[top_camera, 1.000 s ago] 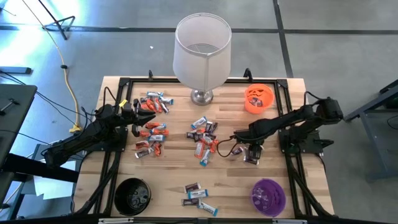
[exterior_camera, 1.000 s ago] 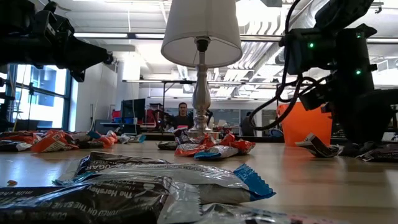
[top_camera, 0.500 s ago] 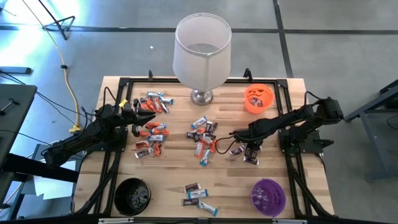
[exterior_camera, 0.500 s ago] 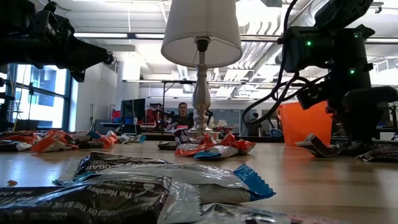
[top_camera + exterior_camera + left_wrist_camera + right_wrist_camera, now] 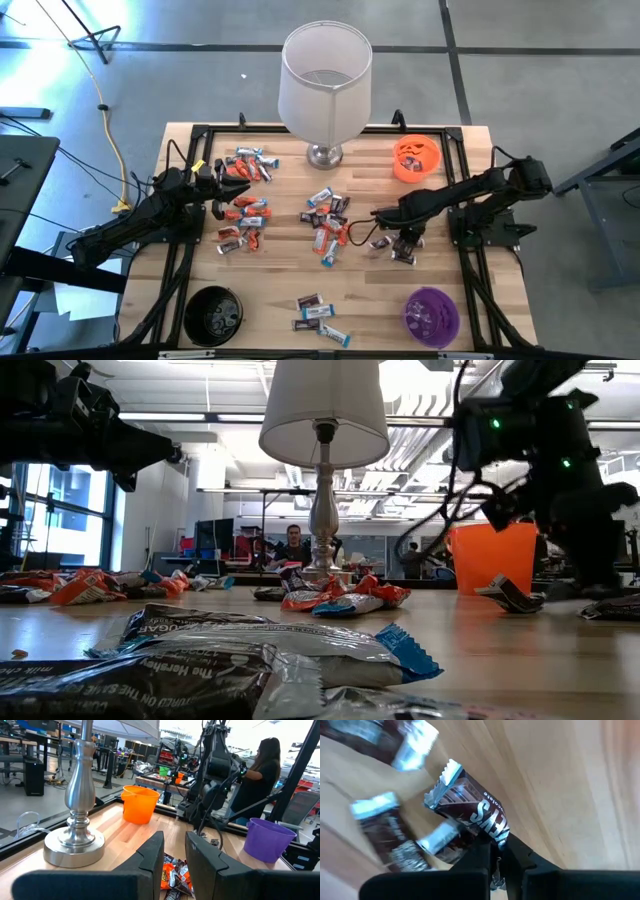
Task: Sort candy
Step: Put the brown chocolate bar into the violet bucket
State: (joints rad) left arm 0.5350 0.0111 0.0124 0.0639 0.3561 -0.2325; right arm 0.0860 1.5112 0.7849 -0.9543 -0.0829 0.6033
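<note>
The sorting is, I judge, only at its start: most candy (image 5: pixel 243 210) lies in loose groups on the table (image 5: pixel 272 293). From left to right, the left gripper (image 5: pixel 236 190) hangs beside the left group, fingers a little apart and holding nothing. The right gripper (image 5: pixel 410 234) is past the middle pile, closed on the end of a dark brown bar (image 5: pixel 470 809), which sticks out ahead of its fingertips.
</note>
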